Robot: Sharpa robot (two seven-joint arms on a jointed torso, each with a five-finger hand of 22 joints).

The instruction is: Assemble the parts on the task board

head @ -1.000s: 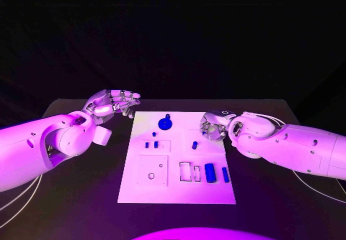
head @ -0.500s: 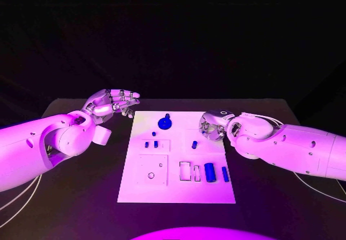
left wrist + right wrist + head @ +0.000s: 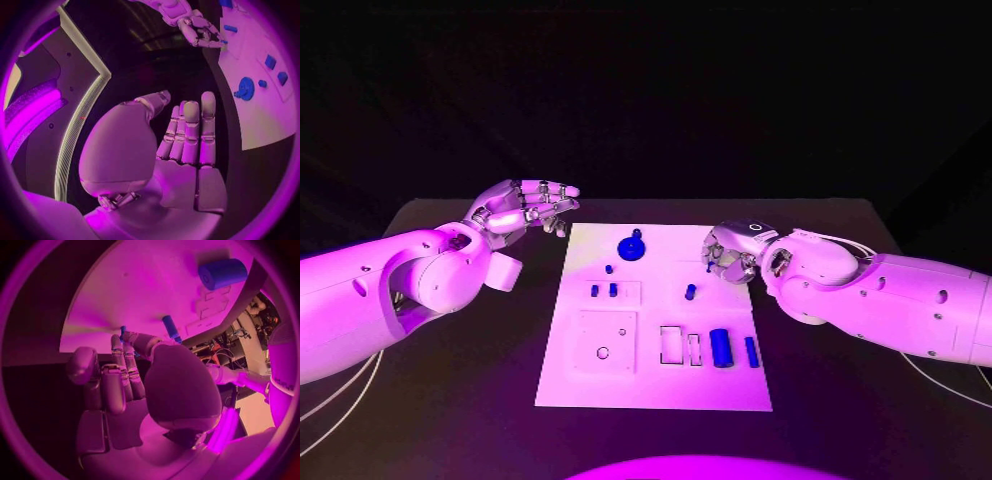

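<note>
Several blue parts [image 3: 721, 346] dot white task board [image 3: 656, 385], black worktop [image 3: 444, 400]; left hand [image 3: 524, 208] empty, fingers apart; right hand [image 3: 730, 255] at 3 o'clock, grasp unclear.

A white rectangular task board [image 3: 653, 385] lies in the middle of the black table [image 3: 459, 420]. At its far end sits a round blue part [image 3: 632, 246]; nearer, small blue pegs [image 3: 603, 290] stand in a square recess, and a blue cylinder [image 3: 721, 346] with a slim blue bar [image 3: 751, 351] lies at the near right. The left hand [image 3: 524, 208] hovers off the board's far left corner, fingers curled and apart, holding nothing. The right hand [image 3: 730, 254] hangs over the board's far right edge, fingers bent downward.
</note>
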